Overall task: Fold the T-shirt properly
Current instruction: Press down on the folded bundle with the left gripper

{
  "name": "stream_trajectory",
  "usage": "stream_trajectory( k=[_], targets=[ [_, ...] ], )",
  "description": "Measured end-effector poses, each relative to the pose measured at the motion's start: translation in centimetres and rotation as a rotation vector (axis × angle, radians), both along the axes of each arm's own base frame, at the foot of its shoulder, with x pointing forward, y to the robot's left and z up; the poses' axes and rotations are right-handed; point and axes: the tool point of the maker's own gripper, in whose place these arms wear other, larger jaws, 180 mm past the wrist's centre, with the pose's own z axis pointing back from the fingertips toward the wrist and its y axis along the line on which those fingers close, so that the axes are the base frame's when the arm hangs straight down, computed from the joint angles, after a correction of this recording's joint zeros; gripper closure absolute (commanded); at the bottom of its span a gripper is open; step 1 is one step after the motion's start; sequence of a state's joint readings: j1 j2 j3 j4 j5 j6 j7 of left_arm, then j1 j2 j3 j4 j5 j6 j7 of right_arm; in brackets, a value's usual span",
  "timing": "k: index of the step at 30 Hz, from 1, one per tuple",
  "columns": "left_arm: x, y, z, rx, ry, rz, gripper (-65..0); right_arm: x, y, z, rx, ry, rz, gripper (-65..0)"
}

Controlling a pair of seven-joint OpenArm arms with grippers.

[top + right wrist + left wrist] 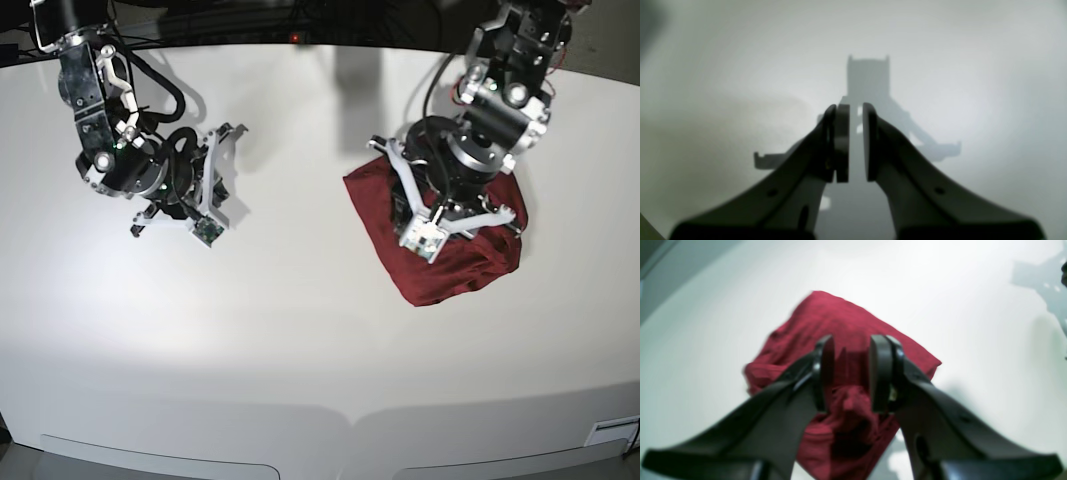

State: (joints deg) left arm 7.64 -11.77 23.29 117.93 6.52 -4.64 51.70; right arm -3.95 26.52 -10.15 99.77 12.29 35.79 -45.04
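The T-shirt (450, 260) is a dark red bundle, folded small and wrinkled, lying on the right part of the white table (300, 330). In the left wrist view, which is blurred, the T-shirt (840, 316) fills the middle. My left gripper (853, 373) hangs tilted above it, jaws apart, with the cloth showing in the gap below them. Whether the pads touch the fabric I cannot tell. My right gripper (856, 143) hovers over bare table far from the shirt. Its pads (841, 143) stand a narrow slit apart with nothing between them.
In the base view, the left arm (480, 140) stands over the shirt and covers part of it. The right arm (130, 160) with its cables sits at the table's far left. The curved front edge of the table (340, 412) runs below.
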Motion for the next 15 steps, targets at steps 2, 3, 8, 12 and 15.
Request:
stream_trajectory(
  k=[2, 3, 8, 12, 15],
  targets=[
    [0.0, 0.0, -1.9, 0.038, 0.033, 0.026, -17.1, 0.0, 0.0, 0.0, 0.001, 0.0, 0.0, -6.5],
    [-0.2, 0.0, -2.9, 0.063, 0.056, 0.028, -17.1, 0.0, 0.0, 0.0, 0.001, 0.001, 0.0, -6.5],
    [-1.2, -0.3, -5.6, 0.103, 0.141, 0.027, -17.2, 0.0, 0.0, 0.0, 0.001, 0.001, 0.0, -6.5],
    [-1.2, 0.1, -5.7, 0.131, 0.14, 0.034, -17.2, 0.0, 0.0, 0.0, 0.001, 0.001, 0.0, -6.5],
    [-0.8, 0.8, -5.5, 0.175, 0.116, 0.045, -17.5, -0.1, 0.3, 0.1, 0.021, 0.005, 0.0, -6.5]
  ],
)
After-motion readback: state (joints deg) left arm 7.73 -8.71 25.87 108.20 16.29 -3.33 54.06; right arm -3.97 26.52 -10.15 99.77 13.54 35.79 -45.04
